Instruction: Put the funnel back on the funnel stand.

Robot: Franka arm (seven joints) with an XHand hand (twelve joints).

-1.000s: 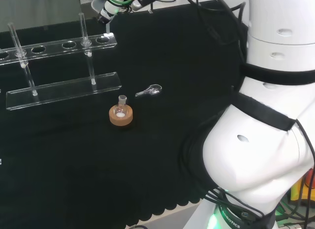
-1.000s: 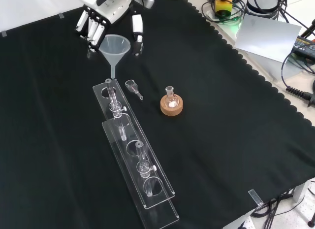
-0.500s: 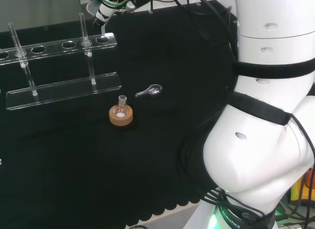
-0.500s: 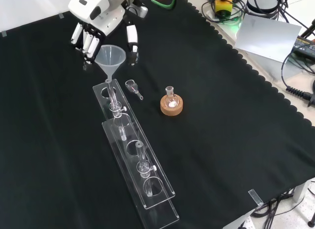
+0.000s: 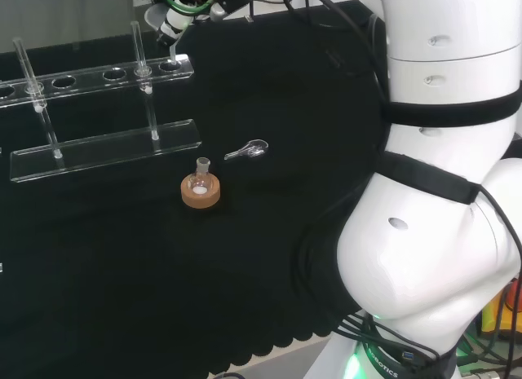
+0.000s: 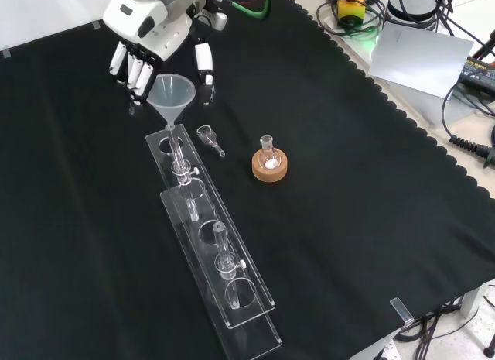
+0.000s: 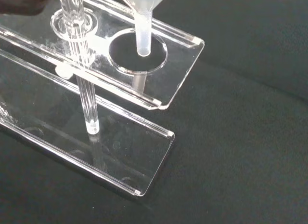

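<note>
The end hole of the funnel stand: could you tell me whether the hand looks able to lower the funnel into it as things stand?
Probably yes. The funnel held by the hand has its stem right over the open end hole of the funnel stand; the nearest post stands beside it, not in the way.

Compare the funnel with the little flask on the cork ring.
The funnel is held in the hand above the stand's end hole; the flask sits on its cork ring, apart from the stand. The funnel is frosted, wide-mouthed and the larger; the flask is clear, round and narrow-necked. Both are upright.
</note>
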